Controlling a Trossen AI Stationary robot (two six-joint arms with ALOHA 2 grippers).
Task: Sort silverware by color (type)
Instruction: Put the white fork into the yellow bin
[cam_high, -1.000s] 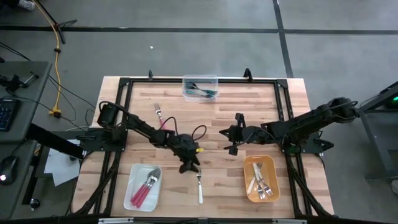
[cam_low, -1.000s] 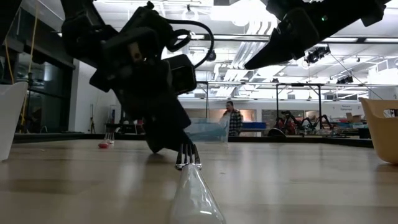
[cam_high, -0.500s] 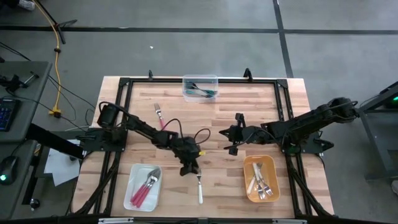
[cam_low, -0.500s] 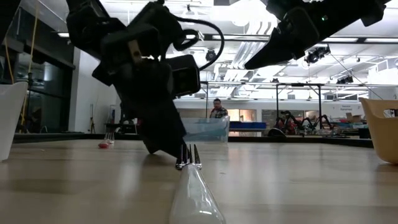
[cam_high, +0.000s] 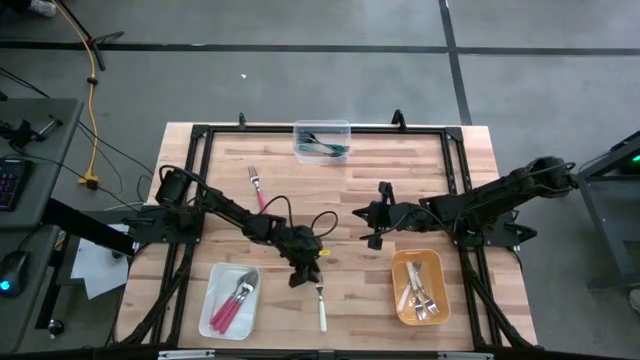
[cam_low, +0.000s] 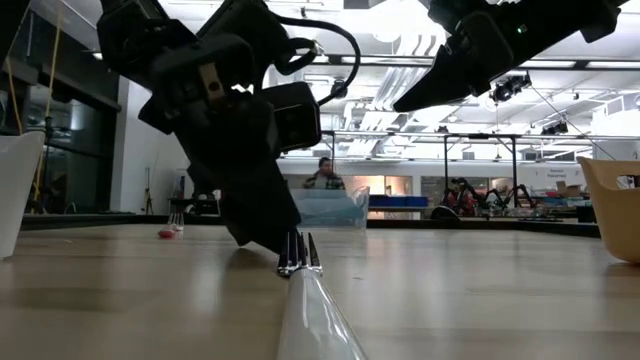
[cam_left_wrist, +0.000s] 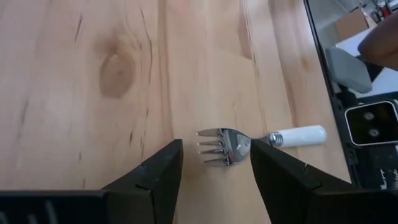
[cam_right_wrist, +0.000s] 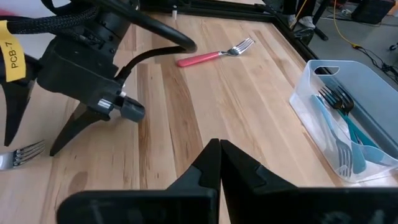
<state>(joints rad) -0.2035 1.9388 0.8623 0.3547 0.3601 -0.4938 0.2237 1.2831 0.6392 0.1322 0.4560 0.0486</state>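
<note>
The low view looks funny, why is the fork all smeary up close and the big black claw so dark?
In the low view the white-handled fork lies so near the lens that its handle blurs into a pale smear, and the left claw is a dark shape against the bright ceiling lights behind it. In the left wrist view the same fork is sharp.

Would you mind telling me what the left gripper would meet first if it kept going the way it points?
Most likely the white-handled fork: its head lies between the open left gripper fingers, on the table.
</note>
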